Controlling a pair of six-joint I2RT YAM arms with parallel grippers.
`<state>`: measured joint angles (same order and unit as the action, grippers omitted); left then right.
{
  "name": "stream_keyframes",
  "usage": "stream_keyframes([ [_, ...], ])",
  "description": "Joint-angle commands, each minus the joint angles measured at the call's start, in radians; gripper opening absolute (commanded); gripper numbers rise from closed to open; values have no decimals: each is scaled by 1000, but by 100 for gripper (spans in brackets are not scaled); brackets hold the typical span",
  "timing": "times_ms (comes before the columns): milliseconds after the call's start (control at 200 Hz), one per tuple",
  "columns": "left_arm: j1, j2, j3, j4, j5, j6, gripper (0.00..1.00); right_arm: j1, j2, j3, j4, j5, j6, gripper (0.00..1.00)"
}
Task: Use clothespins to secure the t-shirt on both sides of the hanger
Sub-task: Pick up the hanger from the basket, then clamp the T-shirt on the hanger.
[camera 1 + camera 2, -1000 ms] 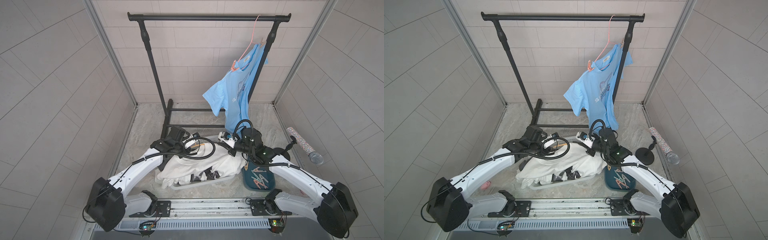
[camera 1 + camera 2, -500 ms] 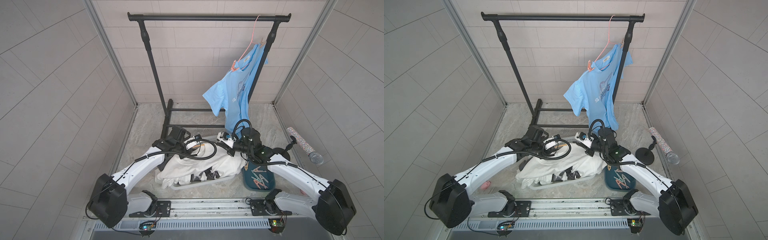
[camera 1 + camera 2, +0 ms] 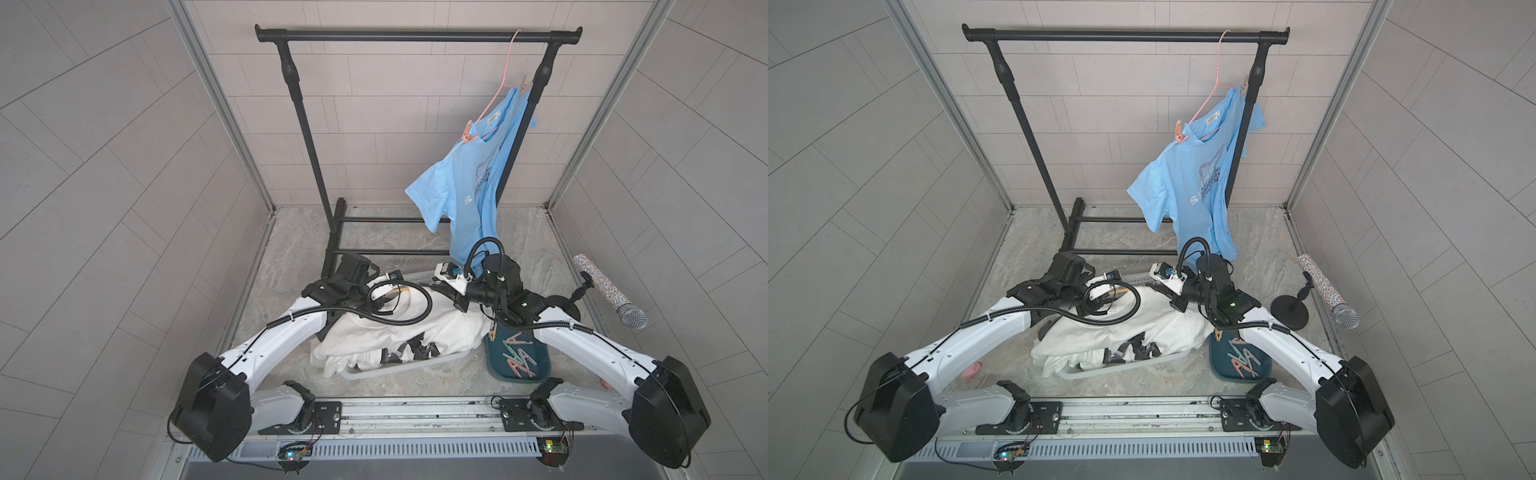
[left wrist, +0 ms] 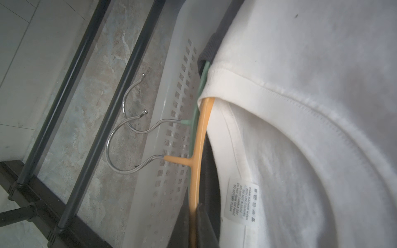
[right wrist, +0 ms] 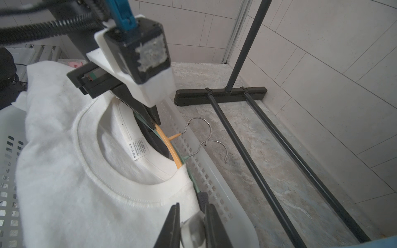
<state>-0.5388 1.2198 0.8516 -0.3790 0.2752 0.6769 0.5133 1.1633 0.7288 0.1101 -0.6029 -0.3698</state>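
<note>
Clothespins [image 3: 517, 357], the spares, lie in a dark teal bin [image 3: 494, 370] on the floor under the right forearm, in pink, peach and green. One more seems to be in play: the right gripper [image 5: 192, 209] has its jaws drawn in on a pale, translucent piece [image 5: 191, 227], which I judge to be a grey-white pin. Its shape is too blurred to be sure. The white t-shirt [image 5: 64, 171] to be pinned lies heaped in a pale laundry basket [image 3: 376, 374] between the arms, collar open. An orange hanger [image 4: 202, 133] is threaded through the neck, above a green hanger [image 4: 196, 111]. Both steel hooks poke out over the basket rim toward the rack [image 3: 415, 35]. The left gripper [image 5: 155, 122] is closed tight on one arm of the orange hanger, beside the neck stem. Key relation: the hanger's long axis runs along the basket's rack-side rim from the left gripper toward the right gripper. Its other arm goes under the shirt's shoulder directly ahead of the right jaws and close to them, so the right arm is nearer. Judgement: first pin not yet on, and the next move needs the pin's mouth set across cloth and hanger arm together. A blue t-shirt [image 3: 469, 195] hangs on the rack, already pinned.
</note>
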Motion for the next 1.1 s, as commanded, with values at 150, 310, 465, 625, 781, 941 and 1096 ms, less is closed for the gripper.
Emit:
stream_keyframes([
  [150,2,-135,-118,223,67,40,0,-16,12,32,71,-58,47,0],
  [310,1,-146,-122,262,26,47,0,-18,21,51,79,-90,66,0],
  [465,2,-175,-141,313,27,42,0,-19,33,67,68,-109,80,0],
  [625,1,-205,-155,339,40,36,0,-16,56,80,69,-96,84,0],
  [781,2,-237,-172,357,67,37,0,-11,75,91,76,-32,84,0],
  [941,2,-262,-181,392,61,12,0,0,94,103,51,-25,80,0],
  [1096,2,-278,-196,437,89,-26,0,19,122,105,52,47,90,0],
])
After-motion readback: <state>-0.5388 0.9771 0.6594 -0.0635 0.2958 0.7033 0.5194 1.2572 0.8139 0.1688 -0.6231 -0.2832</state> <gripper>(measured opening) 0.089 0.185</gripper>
